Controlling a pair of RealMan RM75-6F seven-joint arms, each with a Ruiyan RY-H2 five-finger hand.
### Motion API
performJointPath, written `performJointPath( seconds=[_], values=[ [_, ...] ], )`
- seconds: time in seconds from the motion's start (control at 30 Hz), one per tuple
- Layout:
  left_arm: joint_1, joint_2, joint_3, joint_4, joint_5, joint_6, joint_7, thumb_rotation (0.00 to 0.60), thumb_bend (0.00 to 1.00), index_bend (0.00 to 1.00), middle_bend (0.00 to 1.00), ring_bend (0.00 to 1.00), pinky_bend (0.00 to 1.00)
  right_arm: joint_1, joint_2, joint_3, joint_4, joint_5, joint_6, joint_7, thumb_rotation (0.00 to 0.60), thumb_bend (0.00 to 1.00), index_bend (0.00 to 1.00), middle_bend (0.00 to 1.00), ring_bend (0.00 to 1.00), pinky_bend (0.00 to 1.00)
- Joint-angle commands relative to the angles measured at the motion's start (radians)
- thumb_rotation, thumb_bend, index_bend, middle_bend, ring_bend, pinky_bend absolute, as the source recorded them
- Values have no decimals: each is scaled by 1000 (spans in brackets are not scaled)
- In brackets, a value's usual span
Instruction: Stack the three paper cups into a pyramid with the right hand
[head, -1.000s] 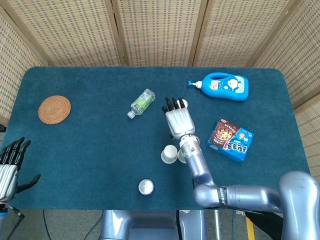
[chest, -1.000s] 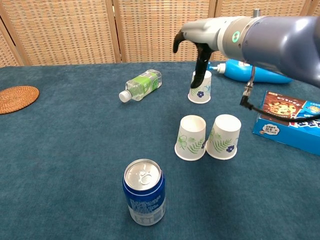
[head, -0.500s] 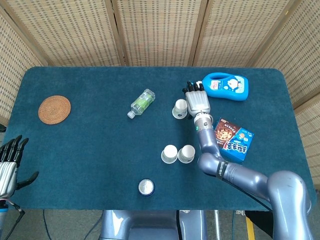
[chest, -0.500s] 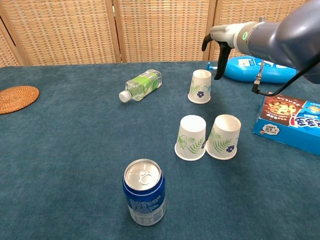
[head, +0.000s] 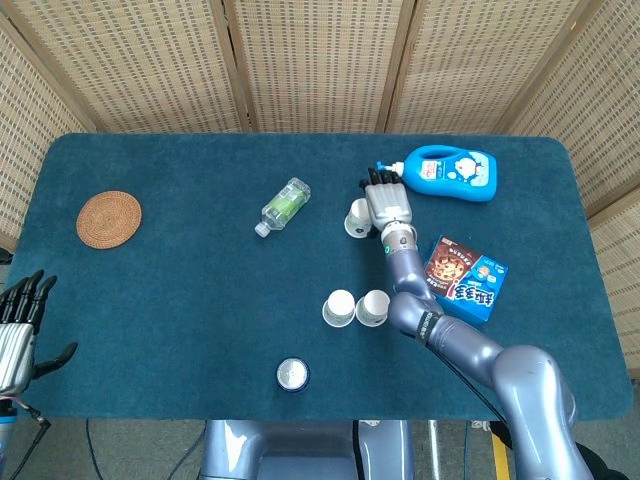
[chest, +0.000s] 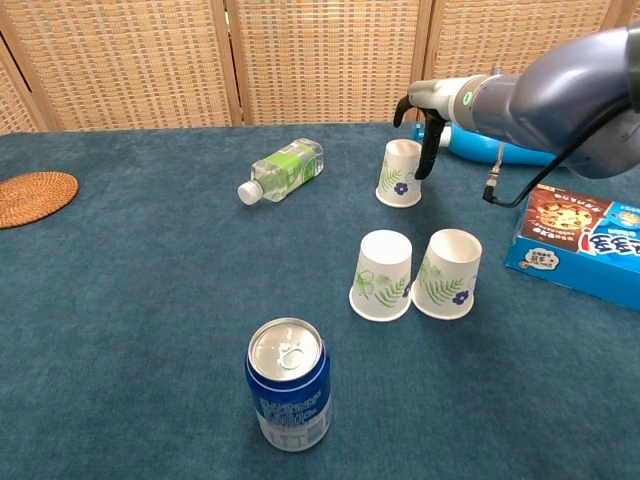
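Three upside-down white paper cups with leaf and flower prints are on the blue cloth. Two stand side by side near the middle, the left cup (chest: 382, 275) (head: 339, 307) touching the right cup (chest: 447, 273) (head: 372, 307). The third cup (chest: 400, 173) (head: 356, 218) stands alone further back. My right hand (head: 385, 205) (chest: 430, 140) hangs at that cup's right side, its dark fingers (chest: 428, 158) pointing down against or just beside the cup wall, holding nothing. My left hand (head: 20, 330) rests off the table's left front corner, fingers apart.
A blue can (chest: 288, 383) stands in front of the cup pair. A small green-labelled bottle (chest: 282, 168) lies left of the far cup, and a blue detergent bottle (chest: 490, 140) lies behind the right hand. A cookie box (chest: 580, 240) is at the right, a woven coaster (chest: 35, 197) far left.
My right hand swung from the far cup's left side over to its right, then drew back in close to the cup's right wall. The cups have not moved.
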Motion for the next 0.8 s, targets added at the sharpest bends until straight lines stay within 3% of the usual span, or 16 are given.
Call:
performJointPath(
  seconds=[0.03,0.43,0.8],
  values=[
    [0,0,1,0,1,-1,0,600,236,0,0,0,64,17,-33,-2,59,-25,-31,21,600,118,220,0,0,74],
    [0,0,6,2,0,-6,2,600,237,0,0,0,64,15,-97,0,224,-71,-106,68,600,113,401,0,0,106],
    [-3,-3,7,2,2,-10,7,600,237,0,0,0,64,-7,-89,17,157,-150,-56,130,600,109,576,60,0,141]
  ],
)
